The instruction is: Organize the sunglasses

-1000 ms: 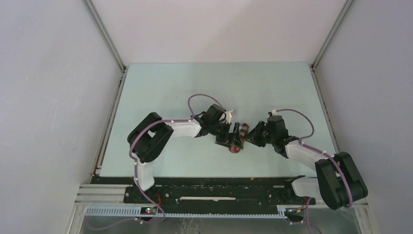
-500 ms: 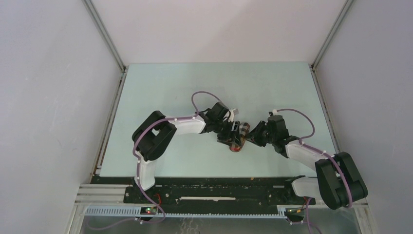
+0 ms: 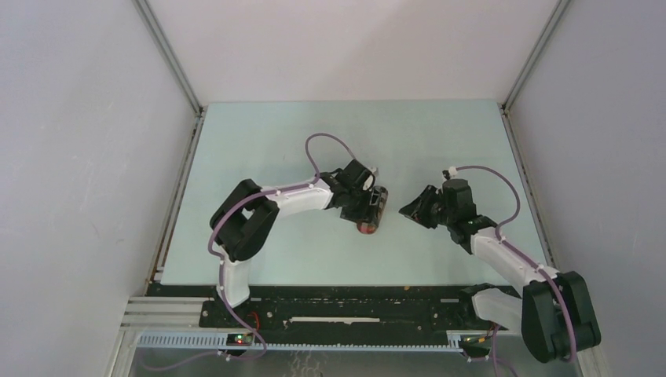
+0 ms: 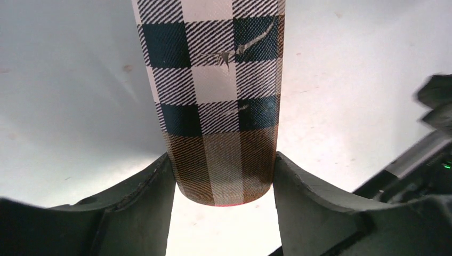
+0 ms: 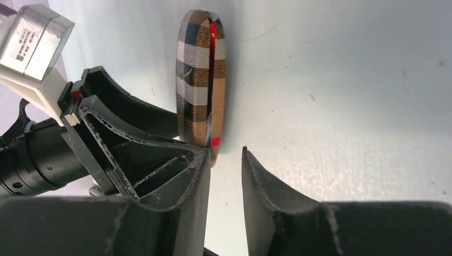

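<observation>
Jaws of left gripper (image 4: pixel 223 178) clamped on plaid case (image 4: pixel 213 106), sunglasses (image 5: pixel 212 48) a red sliver in its seam (rest hidden), right gripper (image 5: pixel 225 160) near on the right, jaws slightly apart

The left arm (image 3: pixel 297 204) and right arm (image 3: pixel 506 258) are white tubes with fat black joints. A thin purple cable (image 3: pixel 316 145) loops over each. The right gripper (image 5: pixel 225 149) has dark grey fingers (image 5: pixel 266 202). At the upper left, a silver box (image 5: pixel 34 34) sits on white plastic.
</observation>
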Controlling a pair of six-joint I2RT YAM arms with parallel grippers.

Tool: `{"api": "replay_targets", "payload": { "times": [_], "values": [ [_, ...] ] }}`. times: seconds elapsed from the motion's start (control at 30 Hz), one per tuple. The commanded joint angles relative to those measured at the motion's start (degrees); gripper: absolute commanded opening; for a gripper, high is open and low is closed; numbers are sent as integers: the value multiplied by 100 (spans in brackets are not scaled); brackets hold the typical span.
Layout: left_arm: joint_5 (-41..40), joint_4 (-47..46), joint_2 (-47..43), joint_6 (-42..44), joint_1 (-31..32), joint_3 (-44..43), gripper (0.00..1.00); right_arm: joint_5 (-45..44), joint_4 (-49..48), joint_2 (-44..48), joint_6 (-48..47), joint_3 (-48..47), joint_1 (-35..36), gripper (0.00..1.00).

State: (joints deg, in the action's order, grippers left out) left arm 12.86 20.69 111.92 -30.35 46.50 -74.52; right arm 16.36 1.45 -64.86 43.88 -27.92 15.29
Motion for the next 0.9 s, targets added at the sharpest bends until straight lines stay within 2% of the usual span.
{"api": "replay_targets", "payload": {
  "times": [0.0, 0.03, 0.1, 0.2, 0.33, 0.5, 0.7, 0.87],
  "values": [
    [-872, 569, -463, 538, -67, -133, 62, -484, 368, 341, -215, -187, -118, 37],
    [-858, 562, -495, 573, -63, -94, 74, -523, 403, 357, -247, -187, -144, 37],
    [-743, 569, -528, 640, -69, -76, 89, -571, 456, 364, -284, -187, -186, 37],
    [-700, 533, -643, 645, -63, -49, 99, -744, 547, 481, -292, -153, -202, 37],
    [-592, 415, -785, 579, -81, -85, 100, -882, 630, 676, -329, -126, -202, 37],
    [-515, 477, -550, 594, -75, -458, 100, -923, 736, 697, -374, -126, -202, 38],
    [-1032, 681, -182, 625, -72, -1278, 100, -898, 757, 702, -389, -126, -202, 38],
    [-1586, 1050, 492, 492, -86, -2177, 100, -882, 818, 733, -414, -126, -202, 38]
  ]
}}
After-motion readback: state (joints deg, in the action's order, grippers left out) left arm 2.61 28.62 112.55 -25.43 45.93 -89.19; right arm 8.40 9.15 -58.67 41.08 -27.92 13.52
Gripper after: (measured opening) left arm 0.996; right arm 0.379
